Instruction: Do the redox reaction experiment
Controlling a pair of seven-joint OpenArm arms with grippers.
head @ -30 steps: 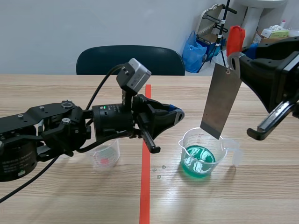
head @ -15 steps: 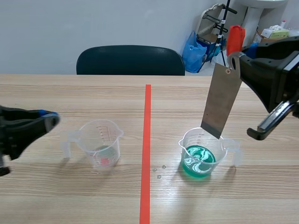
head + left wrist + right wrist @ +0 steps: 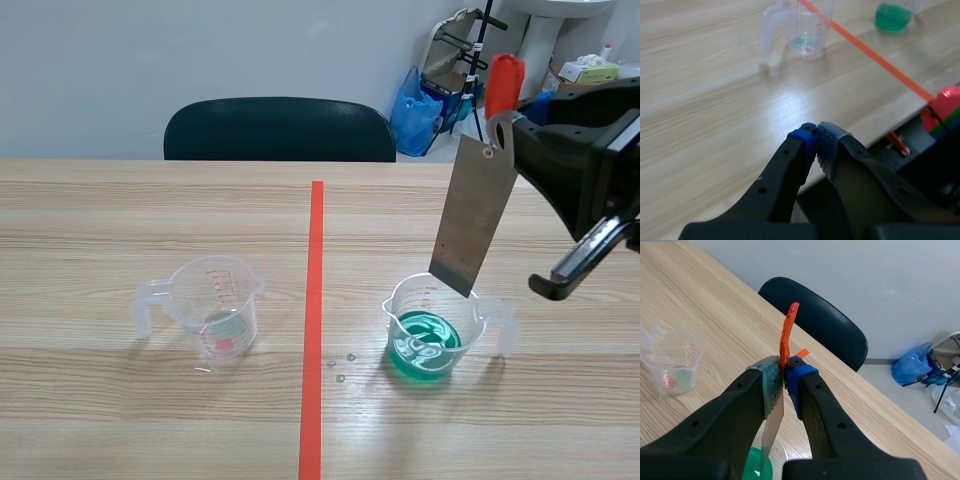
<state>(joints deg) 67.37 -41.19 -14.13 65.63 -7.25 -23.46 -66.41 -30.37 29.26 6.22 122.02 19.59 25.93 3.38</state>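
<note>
A flat grey metal strip (image 3: 473,215) (image 3: 771,432) hangs tilted from the right hand (image 3: 506,130) (image 3: 784,371). The fingers are closed on the strip's upper end, pinching it, and an orange-red tab (image 3: 503,85) (image 3: 788,337) sticks up above the fingertips. Directly under this hand stands a clear plastic measuring cup holding green liquid (image 3: 430,330) (image 3: 756,465). The strip's lower edge sits at about the level of the cup's rim, above the liquid; whether it touches the rim cannot be told.

Well off to this hand's side, past an orange-red tape line (image 3: 314,300) (image 3: 865,50), stands a second clear plastic measuring cup with a handle (image 3: 215,310) (image 3: 802,27) (image 3: 671,360). It has only a thin greenish and reddish trace at its bottom. A few small drops (image 3: 340,365) lie on the light wooden tabletop (image 3: 150,220) between the line and the green cup.

The left hand (image 3: 816,145) is seen only from its own wrist camera. Its fingertips are pressed together with nothing between them, low over the tabletop's near edge, with the nearly empty cup well ahead of it.

Beyond the tabletop stands a dark chair (image 3: 280,128) (image 3: 815,320), with a blue plastic bag (image 3: 415,105) (image 3: 912,367) on the floor behind it.
</note>
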